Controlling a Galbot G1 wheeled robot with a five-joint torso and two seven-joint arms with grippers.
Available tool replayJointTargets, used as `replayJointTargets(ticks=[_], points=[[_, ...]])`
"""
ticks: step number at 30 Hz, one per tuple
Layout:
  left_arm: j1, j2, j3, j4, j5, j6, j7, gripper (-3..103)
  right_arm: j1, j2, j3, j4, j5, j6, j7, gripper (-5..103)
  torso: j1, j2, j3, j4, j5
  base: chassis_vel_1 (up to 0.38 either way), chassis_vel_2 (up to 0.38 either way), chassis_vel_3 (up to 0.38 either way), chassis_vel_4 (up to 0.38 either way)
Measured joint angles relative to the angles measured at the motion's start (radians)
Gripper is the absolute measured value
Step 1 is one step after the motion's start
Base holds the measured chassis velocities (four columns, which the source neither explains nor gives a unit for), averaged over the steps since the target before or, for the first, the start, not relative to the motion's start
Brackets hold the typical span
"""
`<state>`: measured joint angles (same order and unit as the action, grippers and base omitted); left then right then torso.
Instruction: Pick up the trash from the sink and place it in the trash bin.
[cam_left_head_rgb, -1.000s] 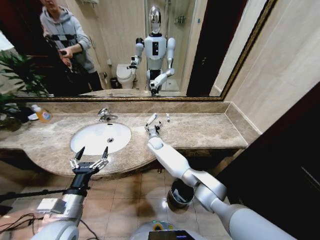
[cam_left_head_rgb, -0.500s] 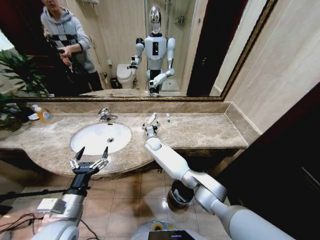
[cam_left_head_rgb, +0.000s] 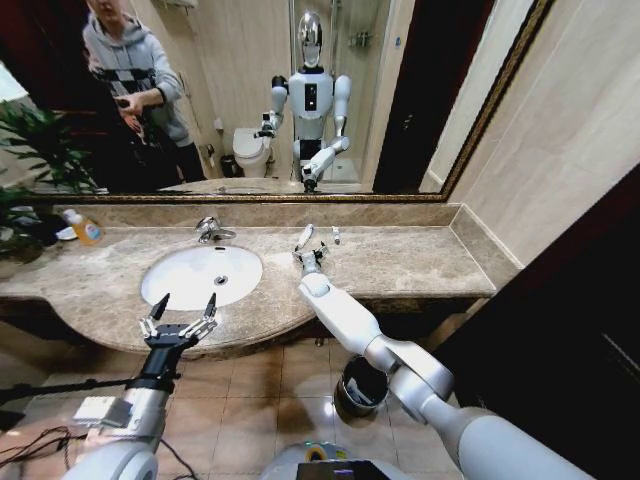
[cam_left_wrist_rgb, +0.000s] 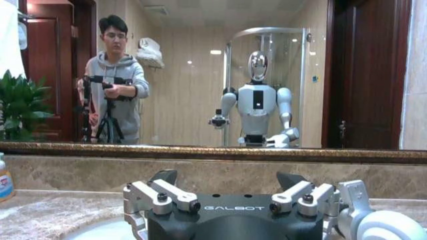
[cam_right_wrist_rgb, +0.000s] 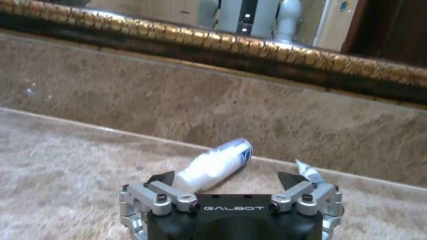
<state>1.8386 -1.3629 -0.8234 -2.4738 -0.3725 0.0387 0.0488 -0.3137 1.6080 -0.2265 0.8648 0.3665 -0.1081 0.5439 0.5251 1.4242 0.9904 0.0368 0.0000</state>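
Note:
A white toiletry tube (cam_left_head_rgb: 304, 237) (cam_right_wrist_rgb: 215, 167) lies on the marble counter, right of the white oval sink (cam_left_head_rgb: 172, 283), close to the back wall. A smaller white piece of trash (cam_left_head_rgb: 336, 235) (cam_right_wrist_rgb: 307, 172) lies just beyond it. My right gripper (cam_left_head_rgb: 311, 256) (cam_right_wrist_rgb: 227, 180) is open just in front of the tube, its fingers spread to either side of the tube's near end without touching it. My left gripper (cam_left_head_rgb: 181, 312) (cam_left_wrist_rgb: 227, 178) hangs open at the counter's front edge, before the basin. The dark round trash bin (cam_left_head_rgb: 360, 386) stands on the floor under my right arm.
A chrome tap (cam_left_head_rgb: 210, 230) stands behind the basin. A clear bottle of orange liquid (cam_left_head_rgb: 85, 229) and a green plant (cam_left_head_rgb: 30, 160) are at the counter's far left. The mirror and marble backsplash (cam_right_wrist_rgb: 200, 100) close off the back. A dark door stands to the right.
My right gripper has shifted slightly to the right beside the tube. The left arm has stayed still.

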Motion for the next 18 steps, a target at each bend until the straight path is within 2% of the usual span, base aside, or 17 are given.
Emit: replayJointTargets(ticks=[5,12,18], points=[[0.0,0.0,0.0,0.0,0.0,0.0,0.0,100,0.003,0.0,0.018,0.023,-0.002,0.004,0.012,100,0.0,0.0,0.0,-0.0001,0.0,0.0,0.0,0.0,0.0],[0.0,0.0,0.0,0.0,0.0,0.0,0.0,100,-0.033,0.0,0.002,0.142,0.039,-0.017,0.033,100,0.0,0.0,0.0,0.0001,0.0001,0.0,0.0,0.0,0.0],[0.0,0.0,0.0,0.0,0.0,0.0,0.0,100,-0.038,0.0,-0.004,0.113,0.034,-0.017,0.03,100,0.0,0.0,0.0,0.0,0.0,0.0,0.0,0.0,0.0]])
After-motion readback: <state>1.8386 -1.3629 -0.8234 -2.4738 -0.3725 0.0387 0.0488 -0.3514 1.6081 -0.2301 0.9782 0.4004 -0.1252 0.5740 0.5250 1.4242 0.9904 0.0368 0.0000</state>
